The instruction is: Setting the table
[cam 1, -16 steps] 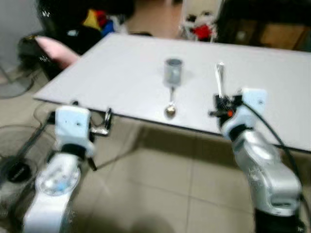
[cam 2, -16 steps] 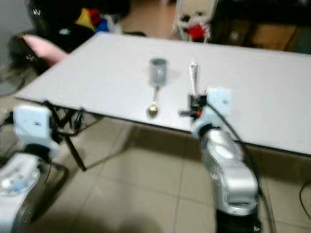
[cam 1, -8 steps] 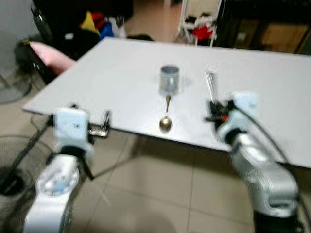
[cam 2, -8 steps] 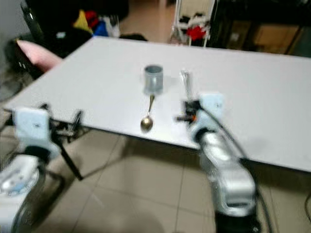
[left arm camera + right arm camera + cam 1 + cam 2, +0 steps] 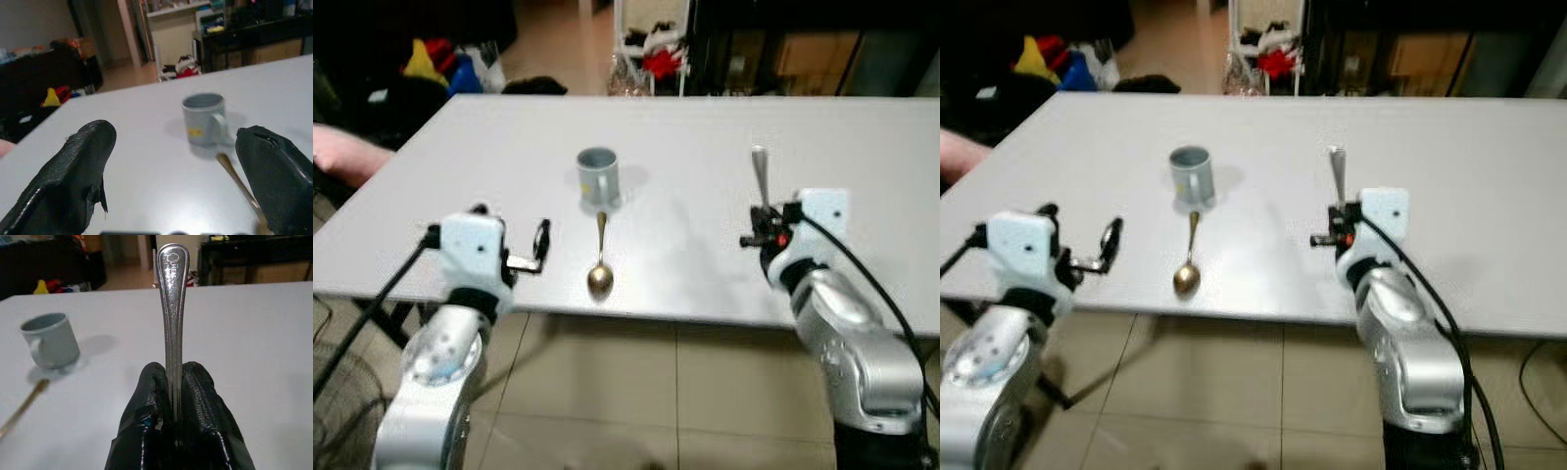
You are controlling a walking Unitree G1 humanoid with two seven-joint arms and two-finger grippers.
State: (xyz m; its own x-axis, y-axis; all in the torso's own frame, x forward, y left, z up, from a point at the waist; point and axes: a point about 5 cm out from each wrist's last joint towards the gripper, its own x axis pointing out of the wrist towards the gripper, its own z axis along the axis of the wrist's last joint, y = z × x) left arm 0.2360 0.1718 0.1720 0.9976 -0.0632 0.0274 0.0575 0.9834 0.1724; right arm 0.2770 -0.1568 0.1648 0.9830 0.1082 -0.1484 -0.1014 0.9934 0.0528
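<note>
A small grey mug (image 5: 598,176) stands upright on the white table (image 5: 685,127), left of the table's middle. Its handle faces the near edge. What it holds cannot be told; the inside visible from the left wrist view looks plain grey.

A gold spoon (image 5: 599,264) lies flat on the table just near of the mug. Its handle tip is close to the mug's base, and its bowl points toward the near edge of the table.

The right gripper (image 5: 172,382) is over the near right part of the table, well apart from the mug and spoon. Its two black fingers are pressed together on the lower part of a silver utensil handle (image 5: 172,293). The handle stands out beyond the fingertips toward the far side of the table. The end of the utensil inside the grip is hidden, so its type cannot be told.

The left gripper (image 5: 540,240) is at the near left edge of the table, left of the gold spoon. Its fingers (image 5: 83,166) are spread wide and hold nothing. The mug shows between them in the left wrist view.

The table surface is plain white and slightly glossy. The floor (image 5: 636,392) below the near edge is beige tile. Beyond the far side is a dark room with dark furniture (image 5: 783,49), a white rack (image 5: 651,44) holding red items, and a pile of coloured objects (image 5: 440,64) at the far left.
</note>
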